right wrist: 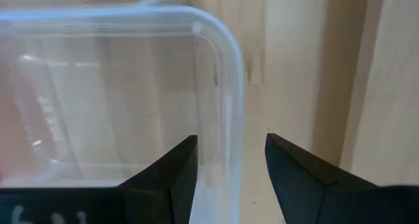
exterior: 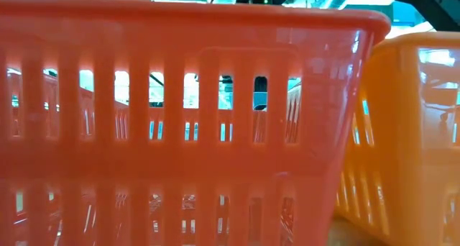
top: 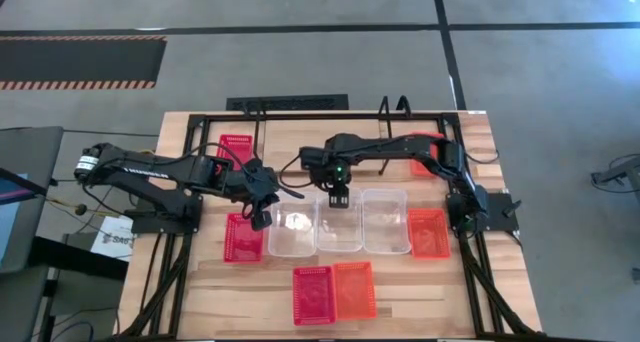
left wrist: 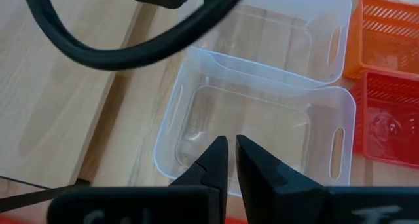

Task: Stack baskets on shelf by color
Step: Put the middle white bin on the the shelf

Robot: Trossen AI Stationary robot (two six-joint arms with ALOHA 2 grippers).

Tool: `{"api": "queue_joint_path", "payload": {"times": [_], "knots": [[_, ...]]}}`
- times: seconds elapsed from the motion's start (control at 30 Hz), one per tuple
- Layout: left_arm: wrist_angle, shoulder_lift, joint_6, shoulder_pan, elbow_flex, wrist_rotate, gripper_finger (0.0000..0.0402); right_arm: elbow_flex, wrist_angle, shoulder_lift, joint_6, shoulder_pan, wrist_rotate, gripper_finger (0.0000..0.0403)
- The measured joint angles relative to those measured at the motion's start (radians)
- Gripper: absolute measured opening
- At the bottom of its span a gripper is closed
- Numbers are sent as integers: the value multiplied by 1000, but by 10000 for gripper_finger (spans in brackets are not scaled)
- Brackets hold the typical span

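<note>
Three clear baskets [top: 339, 222] sit side by side, long axes front-to-back; right claw [right wrist: 229, 162] open astride one rim, left claw [left wrist: 232, 160] closed

A wooden table [top: 190, 292] stands on grey floor [top: 300, 62] with striped tape [top: 80, 83].

Three clear baskets [top: 339, 222] sit side by side mid-table, upright, a red basket [top: 243, 237] left of them, an orange one [top: 428, 232] right; a red [top: 312, 295] and orange [top: 354, 290] pair lies nearer the front edge; another red one [top: 236, 147] lies behind, by the shelf [top: 330, 107]
</note>
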Motion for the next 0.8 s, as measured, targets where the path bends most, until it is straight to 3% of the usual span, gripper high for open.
{"api": "queue_joint_path", "payload": {"times": [0.2, 0.43, 0.8], "knots": [[0, 0, 0, 0, 0, 0, 18, -41, 16, 0, 27, 1, -3, 164], [0, 0, -1, 0, 0, 0, 18, -42, 13, -4, 33, 1, -1, 16], [2, 0, -2, 0, 0, 0, 18, 58, -95, -65, 56, 3, 13, 3]]}}
